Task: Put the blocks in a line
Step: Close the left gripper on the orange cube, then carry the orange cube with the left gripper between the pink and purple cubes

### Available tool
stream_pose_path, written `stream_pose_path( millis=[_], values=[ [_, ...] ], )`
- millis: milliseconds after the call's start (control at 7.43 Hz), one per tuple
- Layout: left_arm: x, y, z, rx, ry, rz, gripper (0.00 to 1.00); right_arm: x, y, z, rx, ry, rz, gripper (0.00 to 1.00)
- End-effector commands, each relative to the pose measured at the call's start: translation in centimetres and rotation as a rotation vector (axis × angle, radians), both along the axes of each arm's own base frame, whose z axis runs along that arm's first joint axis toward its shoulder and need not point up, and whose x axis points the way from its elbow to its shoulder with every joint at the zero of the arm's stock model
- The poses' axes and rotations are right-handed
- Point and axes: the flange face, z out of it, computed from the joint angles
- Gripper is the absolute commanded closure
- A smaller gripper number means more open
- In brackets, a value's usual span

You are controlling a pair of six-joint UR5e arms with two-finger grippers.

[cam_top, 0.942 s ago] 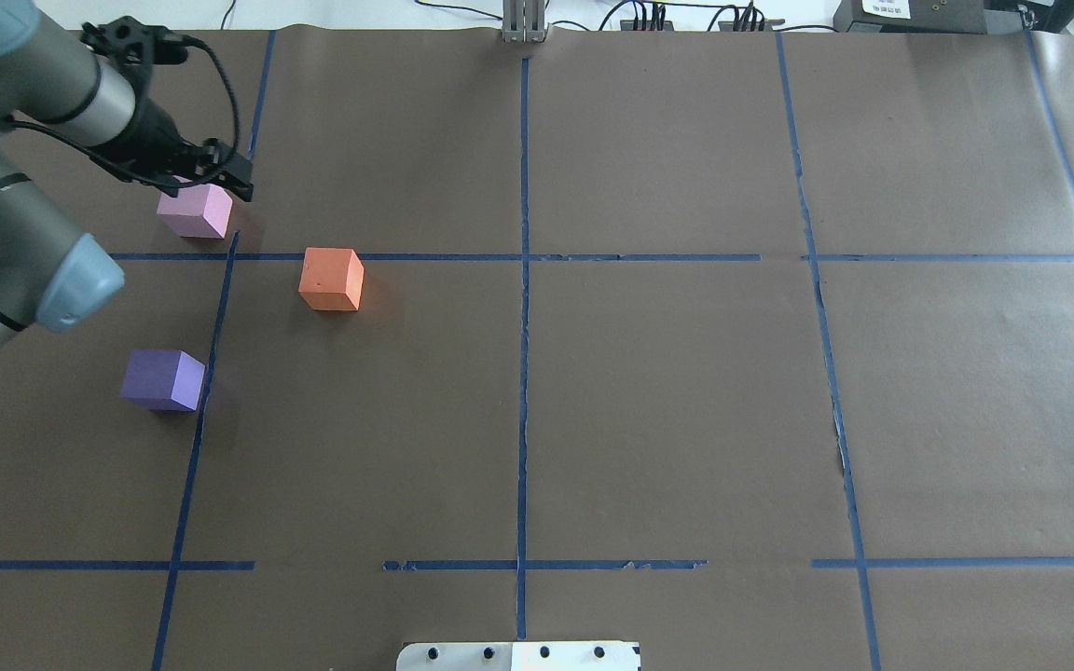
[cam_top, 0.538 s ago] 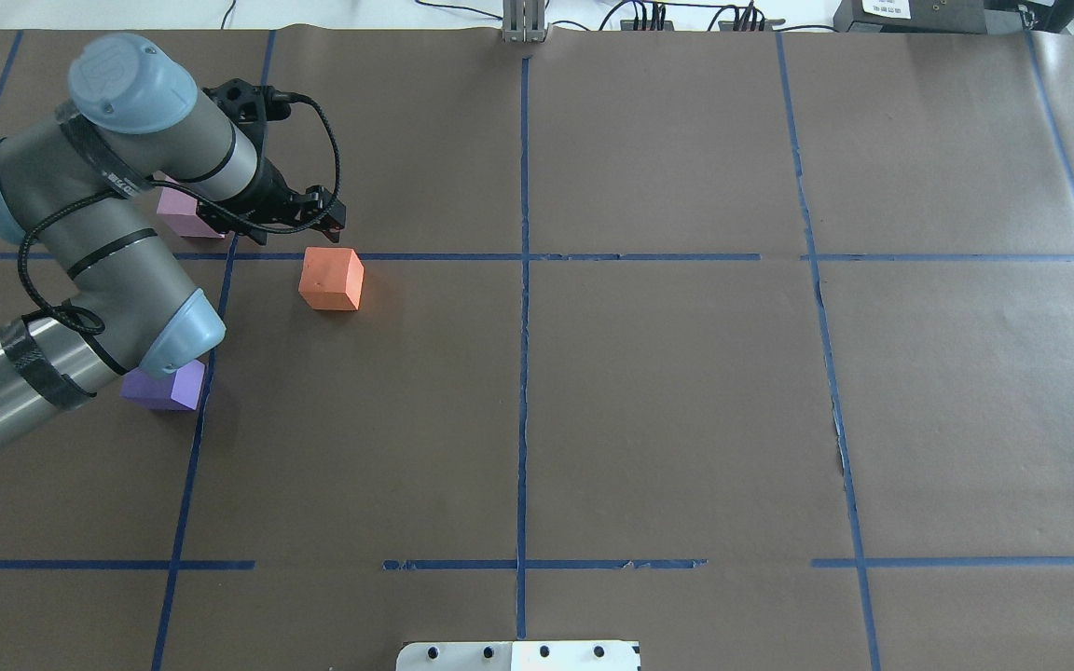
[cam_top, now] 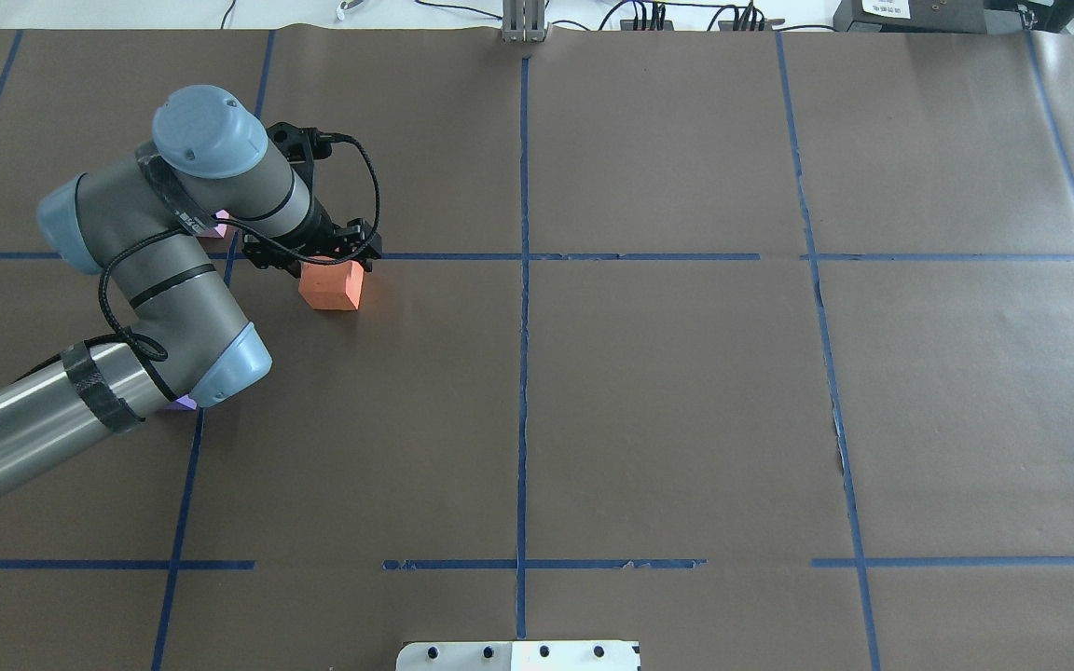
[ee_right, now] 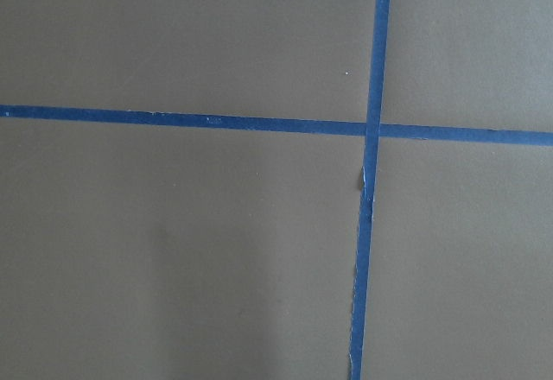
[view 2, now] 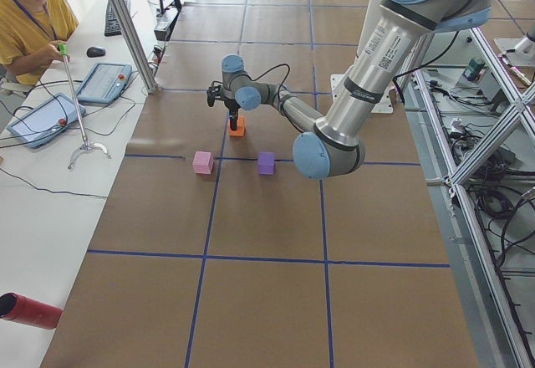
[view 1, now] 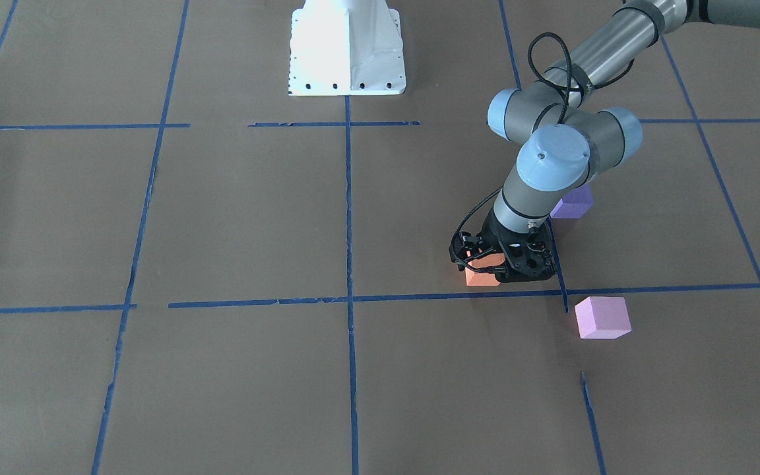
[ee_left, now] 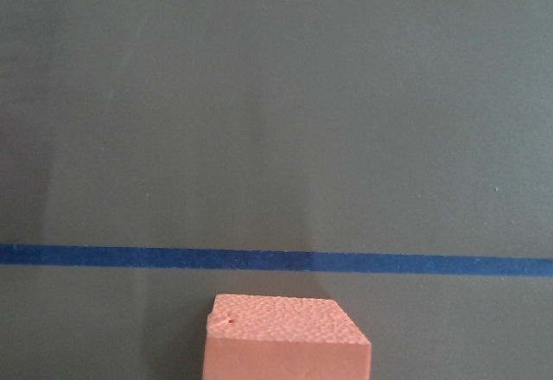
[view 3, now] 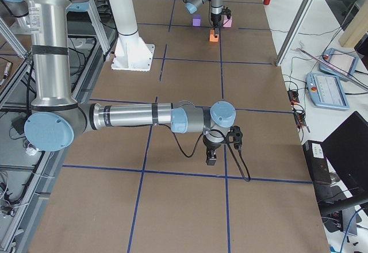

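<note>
Just inside a blue tape line (cam_top: pixel 593 256) on the bench (cam_top: pixel 686 419), the orange block (cam_top: pixel 330 289) is sitting beneath the left gripper (cam_top: pixel 332 256); its jaws are apart. The pink block (view 1: pixel 602 317) and purple block (view 1: pixel 572 204) are lying apart from it. The right gripper (view 3: pixel 211 158) is hanging well away, its jaws unreadable.

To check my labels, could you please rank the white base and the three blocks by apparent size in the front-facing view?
1. White base.
2. Pink block.
3. Orange block and purple block: both partly hidden by the left arm, so unranked.
</note>
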Motion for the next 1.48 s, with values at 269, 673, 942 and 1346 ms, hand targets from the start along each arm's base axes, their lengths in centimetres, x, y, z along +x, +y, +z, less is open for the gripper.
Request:
stream_pose_path(
  millis=[269, 673, 942, 1346],
  values=[
    [-0.4, 0.3, 0.8, 0.000, -0.004, 0.014, 0.90, 0.0, 0.0, 0.0, 0.000, 0.000, 0.000, 0.00],
    [-13.5, 1.2, 9.5, 0.017, -0.014, 0.095, 0.91, 0.0, 0.0, 0.0, 0.000, 0.000, 0.000, 0.00],
    [-15.8, 1.5, 13.9, 0.022, -0.060, 0.124, 0.88, 0.0, 0.0, -0.1, 0.001, 0.000, 0.000, 0.00],
    [-14.6, 1.0, 13.9, 0.004, -0.060, 0.123, 0.28, 0.0, 0.0, 0.0, 0.000, 0.000, 0.000, 0.00]
  ],
)
